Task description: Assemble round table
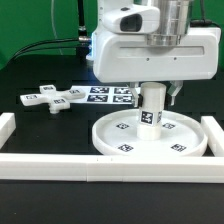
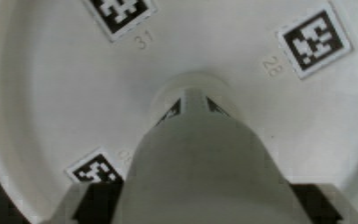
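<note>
The large rimmed round disc (image 1: pixel 118 141) lies flat on the table at the front, tags facing up. The short cylinder leg (image 1: pixel 151 108) stands upright on the disc's middle. My gripper (image 1: pixel 155 93) comes straight down over the leg and is shut on its upper part. In the wrist view the leg (image 2: pixel 202 160) runs down between my dark fingers (image 2: pixel 98 205) to the hub of the disc (image 2: pixel 51 90). The cross-shaped base (image 1: pixel 52 98) lies flat on the table at the exterior view's left, apart from the disc.
The marker board (image 1: pixel 110 94) lies behind the disc, between it and the cross-shaped base. Long white border bars fence the work area at the front (image 1: pixel 100 165), the left (image 1: pixel 8 128) and the right (image 1: pixel 213 135). A green wall stands behind.
</note>
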{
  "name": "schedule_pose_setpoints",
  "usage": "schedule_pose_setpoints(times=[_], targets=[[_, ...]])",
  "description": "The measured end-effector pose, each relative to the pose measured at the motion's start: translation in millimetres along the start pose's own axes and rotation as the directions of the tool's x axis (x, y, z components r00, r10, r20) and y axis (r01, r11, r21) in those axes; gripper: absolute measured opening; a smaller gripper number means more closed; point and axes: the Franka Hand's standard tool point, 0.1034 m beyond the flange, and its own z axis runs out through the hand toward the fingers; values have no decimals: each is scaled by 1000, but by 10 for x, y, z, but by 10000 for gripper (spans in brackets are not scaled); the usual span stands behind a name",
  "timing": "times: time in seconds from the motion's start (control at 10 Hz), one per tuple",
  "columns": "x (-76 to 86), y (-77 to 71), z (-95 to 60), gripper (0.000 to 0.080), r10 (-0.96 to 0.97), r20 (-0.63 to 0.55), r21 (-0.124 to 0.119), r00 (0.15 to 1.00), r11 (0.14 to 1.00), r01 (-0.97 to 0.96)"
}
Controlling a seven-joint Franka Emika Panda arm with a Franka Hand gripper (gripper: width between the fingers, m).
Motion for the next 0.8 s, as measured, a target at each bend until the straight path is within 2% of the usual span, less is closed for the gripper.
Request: schedule_pose_setpoints(times=[0.3, 0.4, 0.8], targets=[[-13, 22, 4, 409, 313, 11, 21, 950, 950, -313], [-12, 22, 4, 409, 313, 10, 21, 950, 949, -313], [-14, 34, 8, 409, 530, 21, 31, 848, 847, -531]])
